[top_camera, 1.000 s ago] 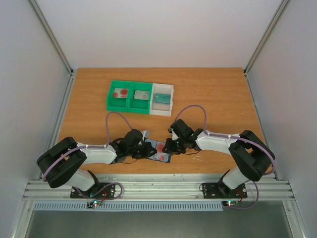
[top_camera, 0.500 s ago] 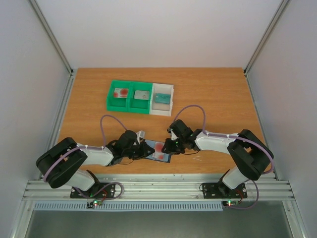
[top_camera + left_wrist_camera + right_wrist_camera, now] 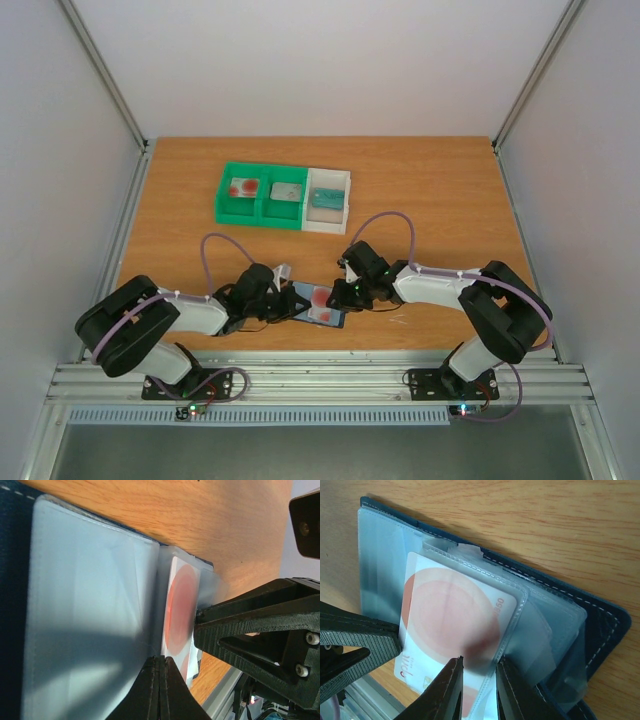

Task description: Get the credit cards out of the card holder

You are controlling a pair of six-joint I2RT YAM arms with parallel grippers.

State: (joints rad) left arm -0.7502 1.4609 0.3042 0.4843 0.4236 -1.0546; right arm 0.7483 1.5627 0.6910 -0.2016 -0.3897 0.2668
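Observation:
The card holder (image 3: 322, 304) lies open near the table's front edge, between both grippers. It has a dark blue-black cover (image 3: 600, 615) and clear sleeves (image 3: 90, 605). A white credit card with a red blotch (image 3: 450, 615) sits in one sleeve, its lower end sticking out; it also shows in the left wrist view (image 3: 181, 610). My left gripper (image 3: 161, 661) is shut, its tips pinched at the edge of a clear sleeve beside the card. My right gripper (image 3: 478, 661) is open a narrow gap, one finger (image 3: 451, 685) over the card and the other (image 3: 507, 685) over the sleeve's edge.
A green-and-white compartment tray (image 3: 262, 212) stands at the back left of the table. It holds a red-blotched card (image 3: 243, 187), a grey card (image 3: 288, 190) and a teal item (image 3: 325, 198). The table's front rail (image 3: 320, 380) runs just in front of the holder.
My left gripper has drawn back a little to the left along the holder. The right gripper has stayed at the holder's right side. More of the red-blotched card shows.

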